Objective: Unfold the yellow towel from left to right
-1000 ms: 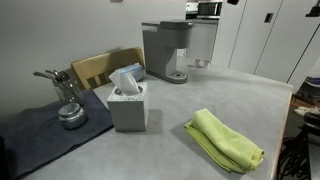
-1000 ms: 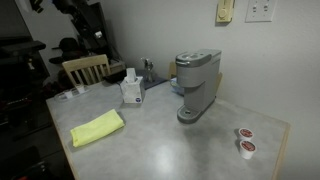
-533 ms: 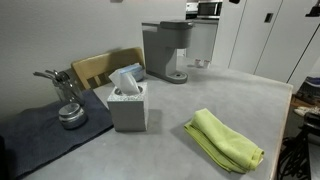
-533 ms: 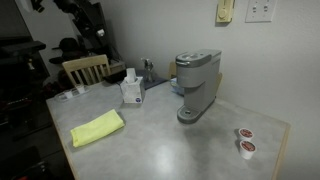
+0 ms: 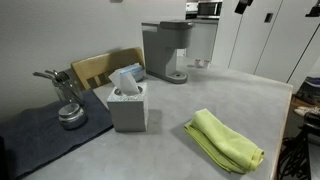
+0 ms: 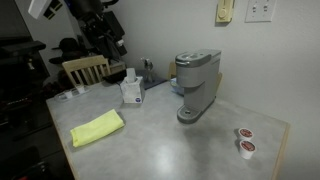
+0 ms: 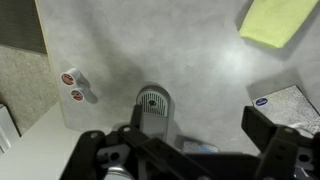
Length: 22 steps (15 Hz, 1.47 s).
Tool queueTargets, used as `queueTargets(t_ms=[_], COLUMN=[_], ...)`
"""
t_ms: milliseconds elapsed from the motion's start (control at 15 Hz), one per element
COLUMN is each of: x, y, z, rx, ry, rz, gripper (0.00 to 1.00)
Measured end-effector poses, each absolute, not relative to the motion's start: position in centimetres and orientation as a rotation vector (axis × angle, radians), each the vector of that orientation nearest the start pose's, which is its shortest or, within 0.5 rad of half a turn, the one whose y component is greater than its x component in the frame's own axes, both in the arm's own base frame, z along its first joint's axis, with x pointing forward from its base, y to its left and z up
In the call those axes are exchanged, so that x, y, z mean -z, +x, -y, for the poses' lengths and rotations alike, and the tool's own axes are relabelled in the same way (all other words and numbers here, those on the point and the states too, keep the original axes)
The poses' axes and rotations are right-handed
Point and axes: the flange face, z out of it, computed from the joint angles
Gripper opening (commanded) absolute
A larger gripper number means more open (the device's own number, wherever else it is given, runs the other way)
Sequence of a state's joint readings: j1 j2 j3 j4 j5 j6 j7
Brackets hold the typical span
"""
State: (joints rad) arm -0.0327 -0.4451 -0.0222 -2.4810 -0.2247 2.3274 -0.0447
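The yellow towel (image 5: 224,140) lies folded on the grey table, near its edge in both exterior views (image 6: 97,128). In the wrist view it shows at the top right corner (image 7: 276,20). My gripper (image 6: 117,46) hangs high above the table's back side, far from the towel. In the wrist view its two dark fingers (image 7: 195,160) stand wide apart at the bottom with nothing between them, so it is open and empty.
A grey coffee machine (image 6: 196,84) stands mid-table, seen from above in the wrist view (image 7: 153,106). A tissue box (image 5: 128,100) stands beside the towel. Two coffee pods (image 6: 243,140) lie at one end. A wooden chair (image 6: 85,68) and metal pots (image 5: 66,98) are at the side.
The arm has moved a little sideways over the table in an exterior view, and a dark part of it still shows at the top of the other. The towel has not moved.
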Motion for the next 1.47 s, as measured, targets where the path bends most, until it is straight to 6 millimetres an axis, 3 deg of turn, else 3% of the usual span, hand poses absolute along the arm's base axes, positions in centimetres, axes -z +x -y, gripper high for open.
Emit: queueTargets(t_ms=[467, 1067, 1267, 1467], x=[-47.0, -38.8, -37.5, -37.5], y=[43.5, 45.4, 45.8, 45.9], z=[1.5, -4.3, -5.9, -6.0], rx=[0.425, 0.126, 0.102, 0.101], ry=[-3.22, -3.09, -3.092, -3.099], rz=[0.183, 0.176, 0.187, 0.184], gripper=[1.0, 1.0, 1.0, 1.0])
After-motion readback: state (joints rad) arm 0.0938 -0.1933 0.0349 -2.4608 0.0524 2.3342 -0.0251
